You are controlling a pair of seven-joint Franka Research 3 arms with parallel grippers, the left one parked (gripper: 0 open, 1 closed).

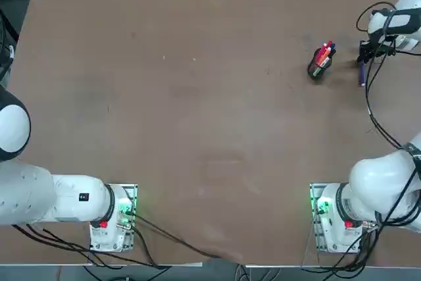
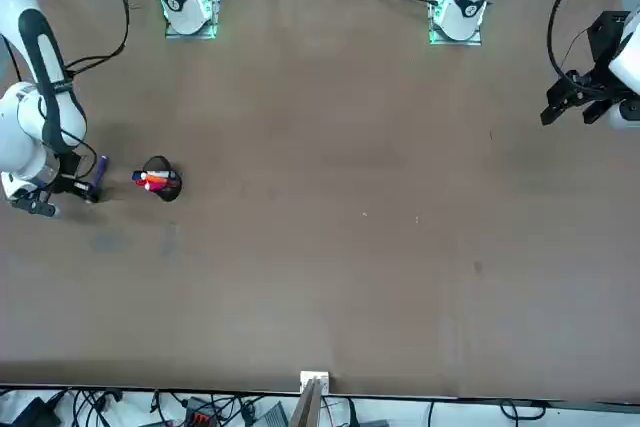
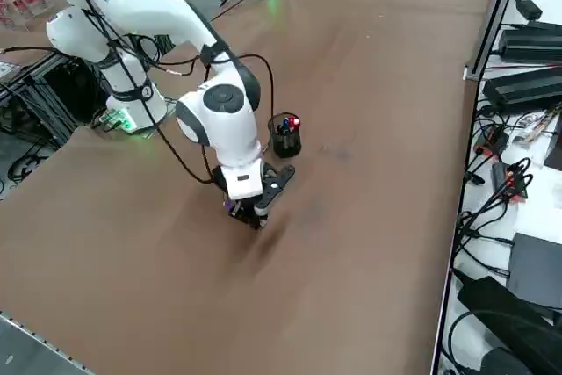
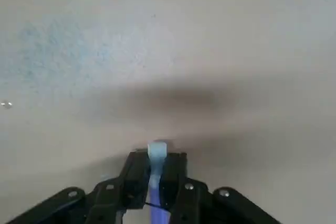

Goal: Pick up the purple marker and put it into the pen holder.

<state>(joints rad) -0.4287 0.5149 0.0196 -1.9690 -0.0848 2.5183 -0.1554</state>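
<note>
The purple marker (image 1: 362, 72) is held just above the brown table at the far right, and my right gripper (image 1: 364, 57) is down on its far end. In the wrist view the two fingers (image 4: 137, 174) are shut on the purple marker (image 4: 156, 182), its pale tip sticking out between them. The front view shows the marker (image 2: 99, 171) poking out beside the gripper (image 2: 88, 187). The pen holder (image 1: 318, 66), a small black cup with red, orange and blue pens, stands a short way to the left of the gripper in the top view. From the right side, the gripper (image 3: 250, 213) is low at the table, near the holder (image 3: 284, 135).
Black cables (image 1: 375, 106) trail from my right arm to the table's near edge. The parked left arm (image 1: 39, 195) stays at the near left. Cables and power bricks (image 3: 527, 85) lie beyond the table's far edge.
</note>
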